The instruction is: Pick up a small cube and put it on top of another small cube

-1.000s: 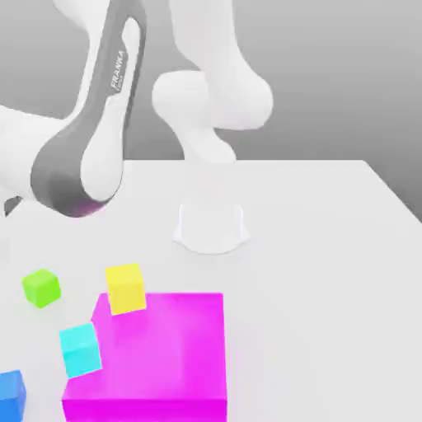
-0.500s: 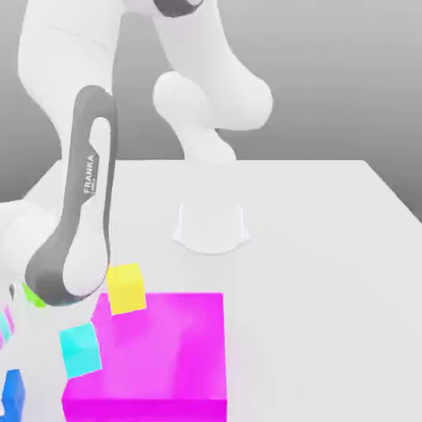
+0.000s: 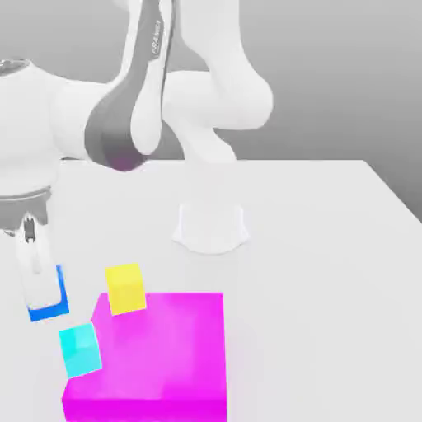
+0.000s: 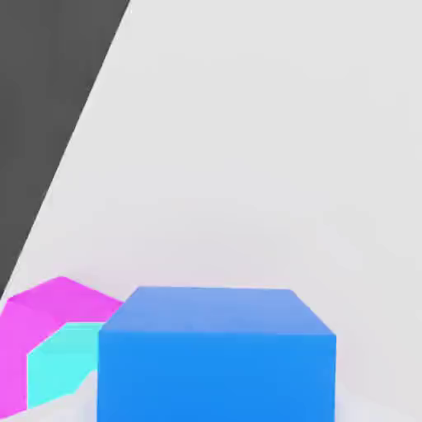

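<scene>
One small blue cube (image 3: 51,298) is held between the fingers (image 3: 33,262) of the gripper (image 3: 41,284), which are closed on its sides; it appears lifted clear of the white bench (image 3: 330,247), presumably so it can be carried over another cube. Taking the big magenta block (image 3: 157,354) as landmark, the blue cube hangs just off its far corner on the exterior view's left. A yellow cube (image 3: 125,288) rests on top of that corner, and a cyan cube (image 3: 81,349) stands on top of the block at the edge on the same side.
</scene>
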You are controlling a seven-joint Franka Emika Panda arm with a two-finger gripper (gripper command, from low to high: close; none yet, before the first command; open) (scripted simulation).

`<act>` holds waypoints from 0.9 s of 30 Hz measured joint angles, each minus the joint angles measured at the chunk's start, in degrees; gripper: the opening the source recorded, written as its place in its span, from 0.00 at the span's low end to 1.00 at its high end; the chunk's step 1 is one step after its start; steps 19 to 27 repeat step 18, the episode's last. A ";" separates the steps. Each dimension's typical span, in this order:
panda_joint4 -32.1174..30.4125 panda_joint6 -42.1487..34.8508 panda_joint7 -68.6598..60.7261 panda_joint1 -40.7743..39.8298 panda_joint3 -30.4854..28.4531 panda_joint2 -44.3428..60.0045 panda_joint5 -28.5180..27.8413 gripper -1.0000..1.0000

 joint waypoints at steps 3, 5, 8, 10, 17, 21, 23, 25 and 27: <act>-4.51 -1.73 -0.68 0.23 0.61 -6.26 -1.04 0.00; -7.52 -2.87 -1.25 0.41 1.08 -10.43 -1.57 0.00; -12.02 -4.63 -2.23 0.73 1.74 -16.67 -2.19 0.00; -14.63 -4.55 -2.83 0.91 2.06 -19.20 -2.43 0.00; -18.12 7.44 -3.44 0.87 2.17 -10.67 -2.13 1.00; -18.12 7.44 -3.44 0.87 2.17 -10.67 -2.13 1.00; -18.12 7.44 -3.44 0.87 2.17 -10.67 -2.13 1.00; -18.12 7.44 -3.44 0.87 2.17 -10.67 -2.13 1.00; -18.12 7.44 -3.44 0.87 2.17 -10.67 -2.13 1.00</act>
